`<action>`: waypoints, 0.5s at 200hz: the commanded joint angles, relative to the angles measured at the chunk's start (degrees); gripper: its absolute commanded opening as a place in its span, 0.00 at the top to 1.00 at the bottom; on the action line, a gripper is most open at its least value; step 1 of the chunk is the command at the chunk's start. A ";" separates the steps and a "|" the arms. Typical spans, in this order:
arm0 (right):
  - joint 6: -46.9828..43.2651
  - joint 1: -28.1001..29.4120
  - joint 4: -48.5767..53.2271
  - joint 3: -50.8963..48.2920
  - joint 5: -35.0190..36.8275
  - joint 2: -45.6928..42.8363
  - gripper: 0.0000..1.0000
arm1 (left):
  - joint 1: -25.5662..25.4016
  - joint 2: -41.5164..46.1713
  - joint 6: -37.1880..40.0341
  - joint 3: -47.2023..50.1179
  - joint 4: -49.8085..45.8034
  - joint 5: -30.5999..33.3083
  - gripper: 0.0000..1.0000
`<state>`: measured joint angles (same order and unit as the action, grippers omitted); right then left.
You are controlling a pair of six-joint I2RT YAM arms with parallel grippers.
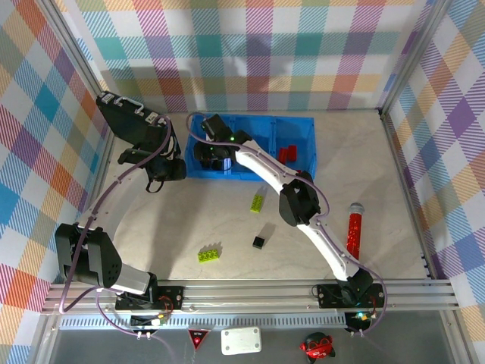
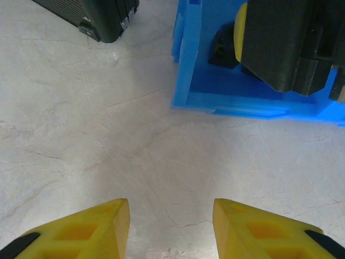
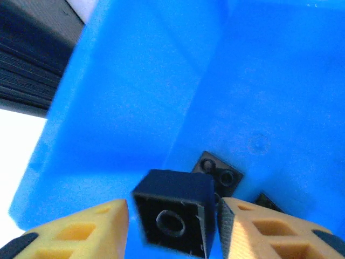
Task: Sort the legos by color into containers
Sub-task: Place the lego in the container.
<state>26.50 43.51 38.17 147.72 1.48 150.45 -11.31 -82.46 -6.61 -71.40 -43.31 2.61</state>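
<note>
Blue bin (image 3: 135, 81); cube (image 3: 175, 218) between right jaws.

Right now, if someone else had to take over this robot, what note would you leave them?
Left fingers: open, empty, above the table beside the blue bin.
Right fingers: inside the bin's left compartment, a black cube between them; grip unclear.
Done: red bricks in the right compartment, black pieces in the left.
To do: two green bricks and one loose black cube on the table.
</note>
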 commanded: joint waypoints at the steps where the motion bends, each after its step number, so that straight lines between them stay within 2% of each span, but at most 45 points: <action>1: -1.30 -0.44 -1.54 1.89 1.06 -0.32 0.44 | 1.03 1.31 -0.12 0.51 -0.31 -0.28 0.55; 100: -3.03 0.37 4.56 2.03 -2.44 -9.17 0.45 | 1.03 0.54 -0.11 0.20 -0.37 -1.31 0.55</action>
<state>25.82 43.51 39.92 147.98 0.78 147.74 -11.31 -82.43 -6.61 -71.40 -43.31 1.54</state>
